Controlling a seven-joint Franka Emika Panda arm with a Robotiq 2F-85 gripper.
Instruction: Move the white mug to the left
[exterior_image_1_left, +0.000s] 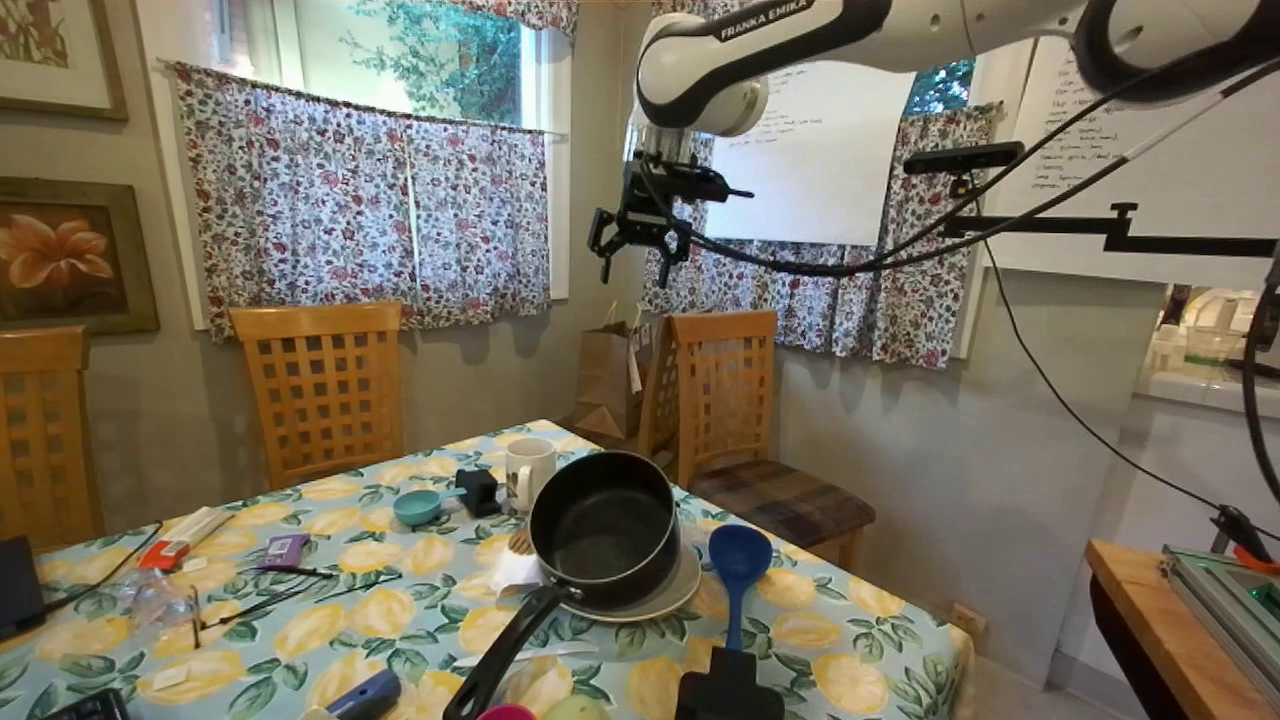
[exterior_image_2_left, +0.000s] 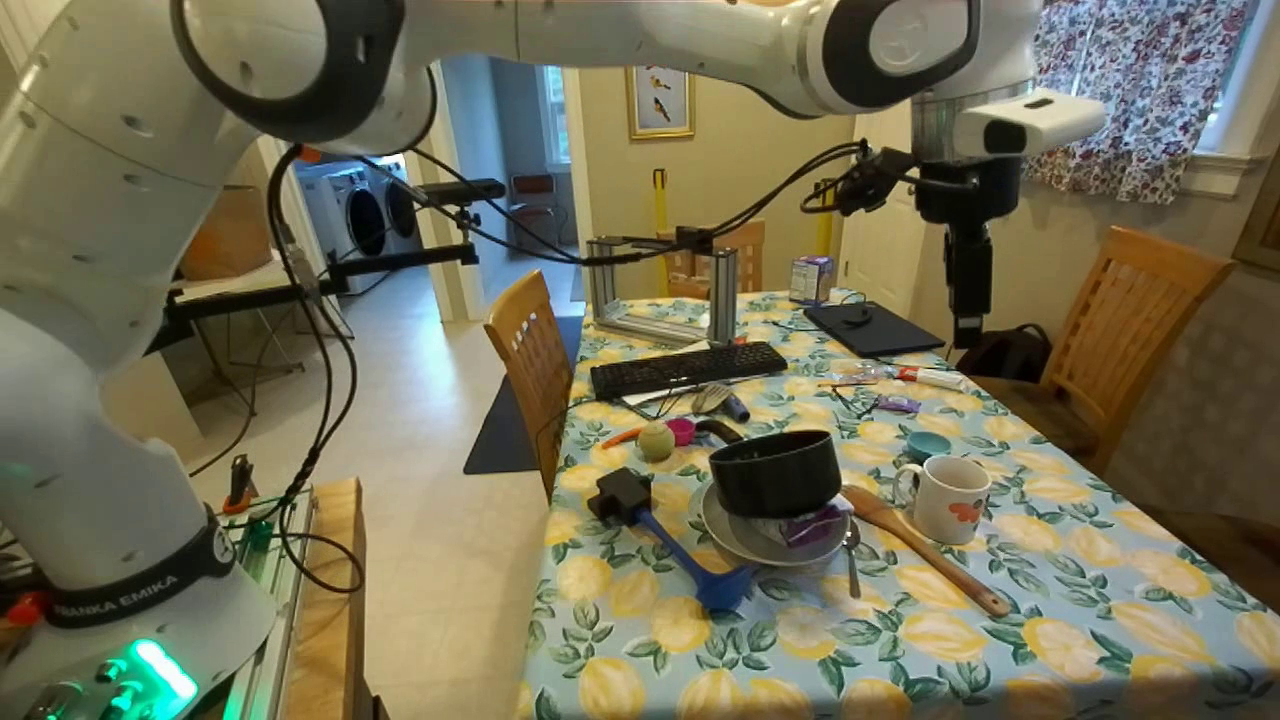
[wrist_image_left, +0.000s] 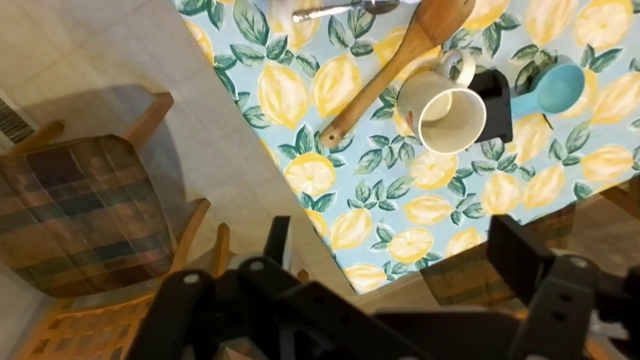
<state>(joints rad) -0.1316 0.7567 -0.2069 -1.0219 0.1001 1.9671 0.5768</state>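
Note:
The white mug (exterior_image_1_left: 530, 472) stands upright on the lemon-patterned tablecloth, behind the black pan in this exterior view. In an exterior view the mug (exterior_image_2_left: 952, 500) shows a small red print on its side and its handle toward the pan. In the wrist view the mug (wrist_image_left: 442, 112) is upper right of centre, seen from above, and looks empty inside. My gripper (wrist_image_left: 390, 222) is open, with nothing between its fingers. It hangs high above the table, apart from the mug, near the table corner. The gripper also shows in both exterior views (exterior_image_1_left: 635, 275) (exterior_image_2_left: 968, 335).
A wooden spatula (wrist_image_left: 370, 95) lies close beside the mug. A black block (wrist_image_left: 492, 107) and a teal measuring cup (wrist_image_left: 557, 89) lie on its other side. A black pan (exterior_image_2_left: 775, 475) rests on a plate, near a blue ladle (exterior_image_2_left: 690, 565). Chairs (exterior_image_1_left: 725, 400) stand around the table.

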